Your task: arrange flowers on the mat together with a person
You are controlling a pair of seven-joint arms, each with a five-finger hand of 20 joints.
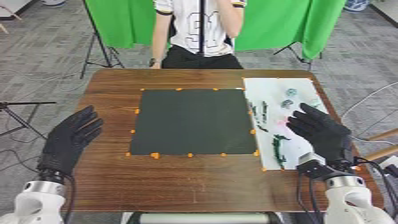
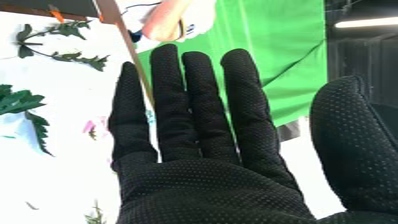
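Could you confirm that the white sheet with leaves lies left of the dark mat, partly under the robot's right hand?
Not quite: in the head view, the white sheet with leaves lies right of the dark mat; it is indeed partly under the robot's right hand.

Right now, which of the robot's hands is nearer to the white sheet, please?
Right: the right hand is above the sheet; the left hand is left of the dark mat.

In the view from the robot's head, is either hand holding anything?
No, nothing is held: the left hand is empty, and the right hand is open.
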